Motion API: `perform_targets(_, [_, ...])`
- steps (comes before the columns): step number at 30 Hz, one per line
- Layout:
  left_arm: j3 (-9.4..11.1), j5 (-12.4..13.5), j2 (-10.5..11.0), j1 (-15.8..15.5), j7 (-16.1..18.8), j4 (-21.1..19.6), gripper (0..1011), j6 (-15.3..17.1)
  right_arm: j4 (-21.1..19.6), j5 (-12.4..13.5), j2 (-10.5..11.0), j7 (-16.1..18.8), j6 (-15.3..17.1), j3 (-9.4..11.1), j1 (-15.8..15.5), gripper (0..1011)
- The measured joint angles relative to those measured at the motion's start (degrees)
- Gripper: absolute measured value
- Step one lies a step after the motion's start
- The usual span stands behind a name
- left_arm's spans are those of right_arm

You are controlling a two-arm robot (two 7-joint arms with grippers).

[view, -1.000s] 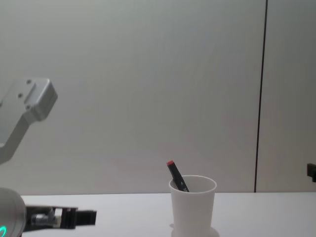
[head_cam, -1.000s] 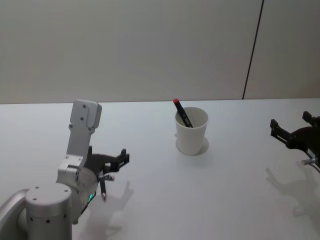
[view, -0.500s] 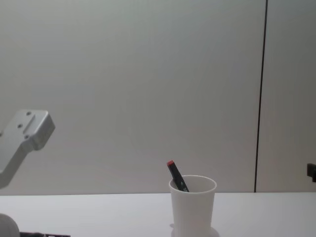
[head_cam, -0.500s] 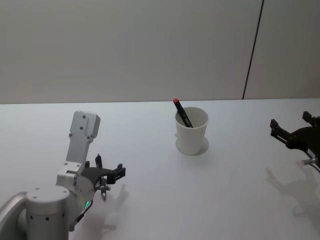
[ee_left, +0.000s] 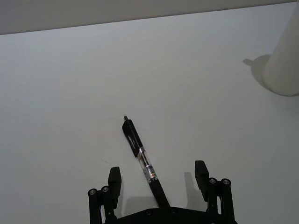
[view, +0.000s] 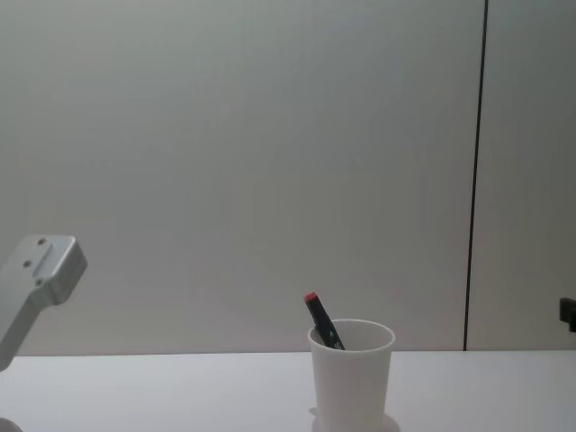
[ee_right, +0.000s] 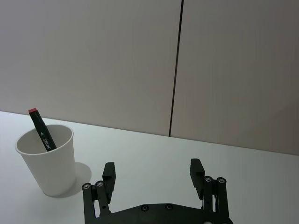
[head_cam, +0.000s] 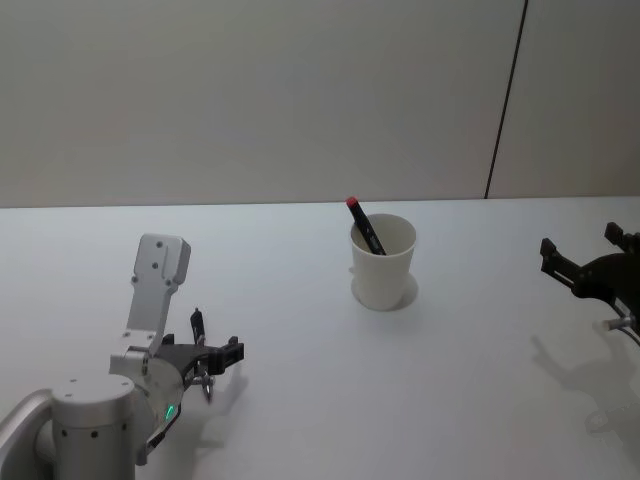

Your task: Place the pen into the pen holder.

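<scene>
— Where is the left gripper (ee_left: 158, 169)?
— Low over the near left part of the white table (head_cam: 300, 300), its jaws spread wide and gripping nothing.
— And the pen?
— A slim black click pen (ee_left: 140, 156) with a clear middle section lies flat on the table between the two fingers, touching neither. One end runs under the gripper's body.
— The holder?
— The tapered white paper cup (head_cam: 383, 265) stands upright near the table's middle, well apart from the pen. A black marker with a red cap (head_cam: 364, 225) leans inside it, its cap above the rim.
— The other arm?
— The right gripper (ee_right: 153, 165) hangs at the right edge, released and holding nothing.
</scene>
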Motion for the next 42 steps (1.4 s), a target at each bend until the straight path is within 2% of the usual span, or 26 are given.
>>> perform_targets(15, [-0.74, 0.27, -0.96, -1.43, -1.90, 4.44, 1004, -1.06, 0.00, 0.00, 0.00, 0.00, 0.00, 0.00, 0.00, 1002])
perform_targets(35, [-1.48, 0.63, -1.61, -2.93, -4.69, 7.03, 1004, 1.16, 0.00, 0.00, 0.00, 0.00, 0.00, 0.00, 0.00, 1002])
perform_targets(42, [-1.73, 0.49, -1.79, -3.08, -4.91, 7.36, 906, 1.53, 0.00, 0.00, 0.00, 0.00, 0.00, 0.00, 0.00, 1002])
